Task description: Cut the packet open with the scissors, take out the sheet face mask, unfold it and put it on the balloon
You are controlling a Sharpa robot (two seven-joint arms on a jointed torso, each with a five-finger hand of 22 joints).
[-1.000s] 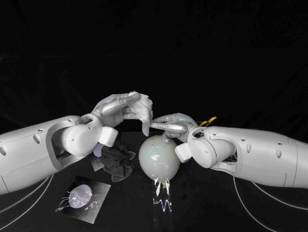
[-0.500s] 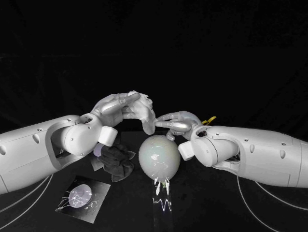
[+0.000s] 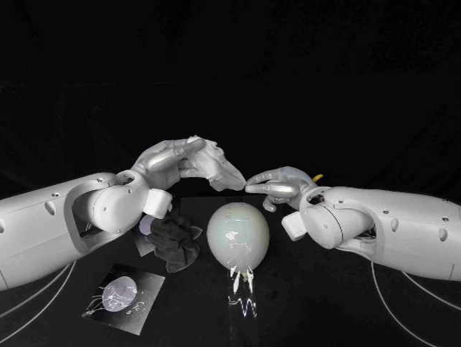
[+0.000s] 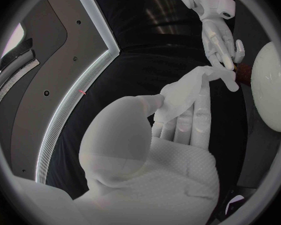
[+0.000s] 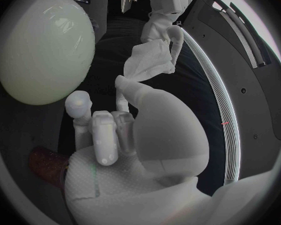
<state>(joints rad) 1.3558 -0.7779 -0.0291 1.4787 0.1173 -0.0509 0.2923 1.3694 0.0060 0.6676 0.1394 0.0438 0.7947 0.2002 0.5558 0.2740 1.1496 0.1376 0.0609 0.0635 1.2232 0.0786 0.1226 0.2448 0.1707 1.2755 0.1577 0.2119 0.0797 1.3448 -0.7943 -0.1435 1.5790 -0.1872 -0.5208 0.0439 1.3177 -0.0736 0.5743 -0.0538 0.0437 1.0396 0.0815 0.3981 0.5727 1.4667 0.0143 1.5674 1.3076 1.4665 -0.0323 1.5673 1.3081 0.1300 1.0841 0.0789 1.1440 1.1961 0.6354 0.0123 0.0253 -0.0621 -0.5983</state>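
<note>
Unfold step: left robot hand (image 3: pixel 178 163) grips folded mask (image 4: pixel 178 96) at balloon's (image 3: pixel 238 235) far end. Right robot hand (image 3: pixel 277 186) just beside it, can't tell if gripping. Next: pinch free edge, pull apart.

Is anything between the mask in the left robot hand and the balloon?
Nothing visible. The mask in the left robot hand is held apart from the balloon; the right robot hand sits beside the gap.

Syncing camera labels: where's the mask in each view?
Head: mask in the left robot hand, above the balloon.
Left wrist: mask across that robot hand's fingers, balloon beside it.
Right wrist: mask hanging from the left robot hand, balloon beside it.
Shared landmark: the balloon.
</note>
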